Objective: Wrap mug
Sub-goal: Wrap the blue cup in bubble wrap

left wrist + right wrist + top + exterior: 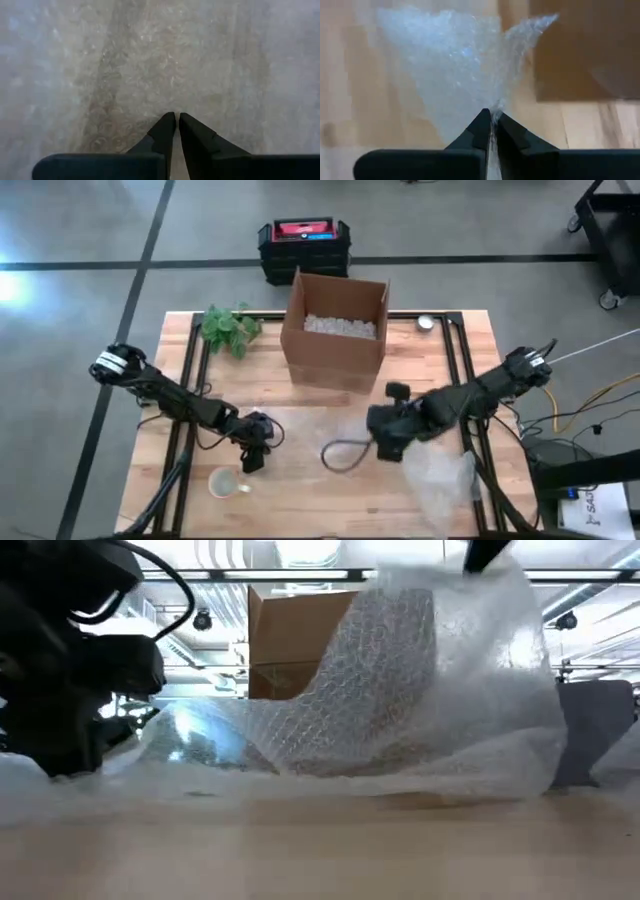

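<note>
A clear sheet of bubble wrap (310,435) lies on the wooden table between my two grippers. Its right part (440,670) is raised in a steep peak, and more of it (440,480) lies crumpled at the front right. The pale mug (226,482) stands on its base on the bare table near the front edge, just in front of my left gripper (255,448). That gripper is shut, low on the sheet's left part. My right gripper (385,445) is shut on the raised part. My left gripper points down at the bubble wrap's left part (172,107), its fingertips (167,125) closed together at the sheet. The tips hide whether a layer sits between them. The sheet here lies flat on the table. My right gripper pinches an edge of the bubble wrap (494,112) between its two fingertips (482,125). The sheet fans out wide from the pinch. That part is lifted off the table while the lower part (300,765) rests on the wood.
An open cardboard box (335,325) with white filler stands at the table's far middle. A green plant (230,328) lies to its left and a small round object (426,323) to its right. A black crate (305,245) sits on the floor beyond.
</note>
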### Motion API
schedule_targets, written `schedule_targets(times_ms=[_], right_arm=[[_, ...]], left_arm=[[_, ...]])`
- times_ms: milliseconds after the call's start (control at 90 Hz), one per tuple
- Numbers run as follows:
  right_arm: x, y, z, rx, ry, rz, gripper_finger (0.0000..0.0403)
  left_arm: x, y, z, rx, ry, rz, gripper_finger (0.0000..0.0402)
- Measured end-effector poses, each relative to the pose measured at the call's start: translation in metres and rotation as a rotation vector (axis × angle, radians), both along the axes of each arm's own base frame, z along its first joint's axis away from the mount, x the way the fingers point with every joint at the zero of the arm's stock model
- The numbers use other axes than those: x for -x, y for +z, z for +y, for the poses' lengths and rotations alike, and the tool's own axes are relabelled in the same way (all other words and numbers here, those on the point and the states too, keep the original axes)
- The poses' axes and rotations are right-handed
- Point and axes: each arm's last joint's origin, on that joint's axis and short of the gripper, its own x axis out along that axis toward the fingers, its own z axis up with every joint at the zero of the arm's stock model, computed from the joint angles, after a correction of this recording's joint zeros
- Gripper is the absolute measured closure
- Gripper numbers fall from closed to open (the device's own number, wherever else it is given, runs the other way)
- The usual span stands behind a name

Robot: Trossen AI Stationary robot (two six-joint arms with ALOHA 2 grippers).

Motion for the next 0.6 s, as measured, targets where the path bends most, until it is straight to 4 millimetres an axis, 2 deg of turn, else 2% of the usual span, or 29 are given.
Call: schedule_targets(times_ms=[178, 244, 322, 433, 600], right_arm=[[-0.012, -0.031, -0.036, 0.021, -0.122, 0.072, 0.0389], [-0.013, -0.044, -0.047, 0.028, -0.155, 0.129, 0.0368], [-0.013, -0.05, -0.058, 0.016, -0.186, 0.178, 0.0333], [-0.009, -0.044, -0.072, 0.016, -0.239, 0.229, 0.0275], [-0.002, -0.008, -0.082, -0.011, -0.294, 0.176, 0.02]], left_arm=[[0.0, 0.002, 0.002, -0.035, 0.031, -0.022, 0.0381], [0.0, 0.002, 0.002, -0.032, 0.036, -0.024, 0.0381], [0.0, 0.002, 0.002, -0.026, 0.046, -0.022, 0.0381], [-0.001, 0.002, 0.002, -0.017, 0.065, -0.019, 0.0381], [-0.001, 0.002, 0.002, -0.015, 0.068, -0.023, 0.0381]])
